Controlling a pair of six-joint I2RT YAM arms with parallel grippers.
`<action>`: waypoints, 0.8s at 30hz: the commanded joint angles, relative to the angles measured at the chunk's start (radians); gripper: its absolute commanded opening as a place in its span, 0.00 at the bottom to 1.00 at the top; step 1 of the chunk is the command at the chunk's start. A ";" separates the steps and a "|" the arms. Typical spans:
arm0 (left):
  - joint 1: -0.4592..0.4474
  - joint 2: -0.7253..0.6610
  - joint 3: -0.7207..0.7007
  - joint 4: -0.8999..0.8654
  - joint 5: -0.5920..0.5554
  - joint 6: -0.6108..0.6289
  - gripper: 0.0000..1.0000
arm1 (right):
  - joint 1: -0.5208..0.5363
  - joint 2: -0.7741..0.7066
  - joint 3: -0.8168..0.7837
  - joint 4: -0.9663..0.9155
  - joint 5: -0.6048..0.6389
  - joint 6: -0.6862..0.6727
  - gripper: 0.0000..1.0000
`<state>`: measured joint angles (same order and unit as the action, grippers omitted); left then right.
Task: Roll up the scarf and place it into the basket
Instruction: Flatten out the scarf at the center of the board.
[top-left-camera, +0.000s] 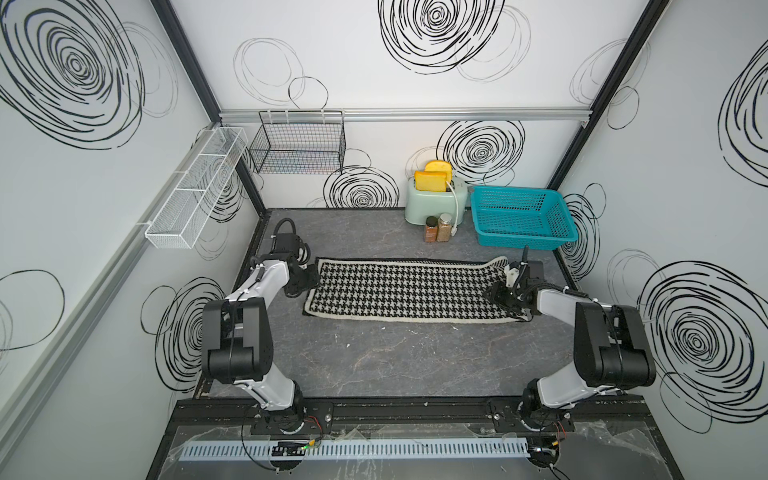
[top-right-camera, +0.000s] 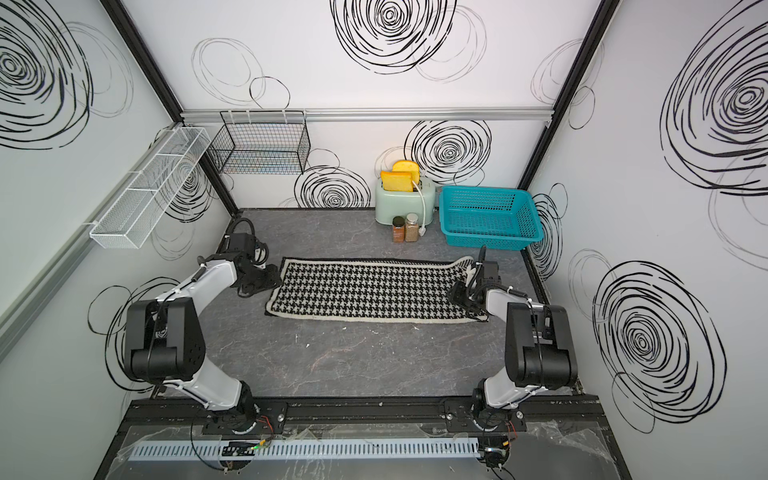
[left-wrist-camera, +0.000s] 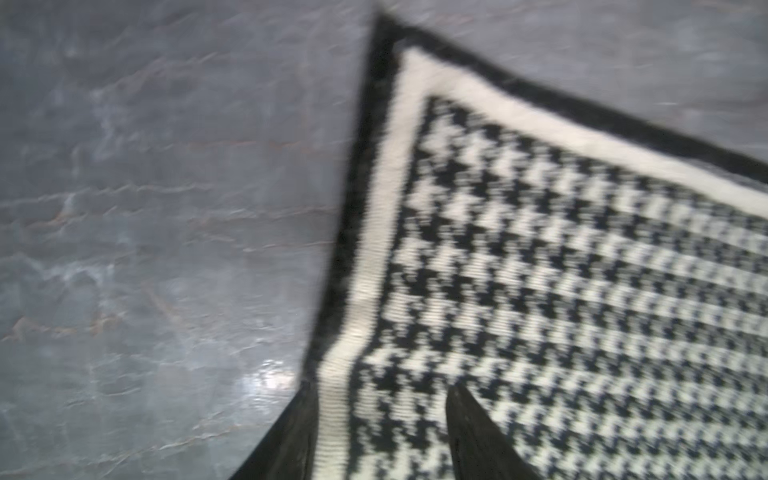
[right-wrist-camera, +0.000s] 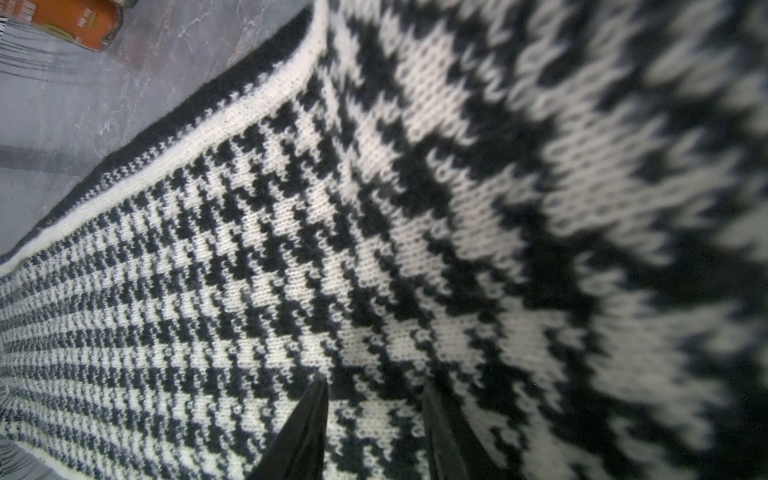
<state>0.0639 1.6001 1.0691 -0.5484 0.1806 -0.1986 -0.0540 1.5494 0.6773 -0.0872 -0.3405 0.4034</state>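
Note:
The scarf (top-left-camera: 407, 291) (top-right-camera: 365, 291) lies spread flat across the middle of the table, houndstooth side up, with a cream and black border. Its far right corner curls up a little. My left gripper (top-left-camera: 309, 280) (top-right-camera: 274, 279) is at the scarf's left end. In the left wrist view the left gripper (left-wrist-camera: 382, 403) is open, its fingers straddling the cream border (left-wrist-camera: 332, 415). My right gripper (top-left-camera: 498, 296) (top-right-camera: 457, 296) is over the scarf's right end. In the right wrist view the right gripper (right-wrist-camera: 376, 392) is open just above the knit (right-wrist-camera: 291, 249). The teal basket (top-left-camera: 523, 242) (top-right-camera: 490, 241) stands empty at the back right.
A mint toaster (top-left-camera: 432, 203) holding bread stands left of the basket, with two spice jars (top-left-camera: 438, 228) in front of it; one jar (right-wrist-camera: 79, 20) shows in the right wrist view. A black wire basket (top-left-camera: 299, 145) and a white mesh rack (top-left-camera: 195, 191) hang on the walls.

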 joint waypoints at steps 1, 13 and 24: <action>-0.069 -0.047 -0.064 0.056 0.107 -0.075 0.53 | -0.009 -0.048 0.018 -0.118 0.050 -0.031 0.57; 0.061 0.063 -0.255 0.218 0.243 -0.047 0.50 | -0.147 -0.143 0.099 -0.249 0.060 -0.078 0.86; 0.166 0.109 -0.223 0.239 0.227 -0.078 0.51 | -0.107 0.062 0.187 -0.192 -0.007 -0.101 0.84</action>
<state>0.2283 1.6733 0.8452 -0.2886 0.4458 -0.2741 -0.1848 1.5799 0.8398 -0.2840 -0.3016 0.3237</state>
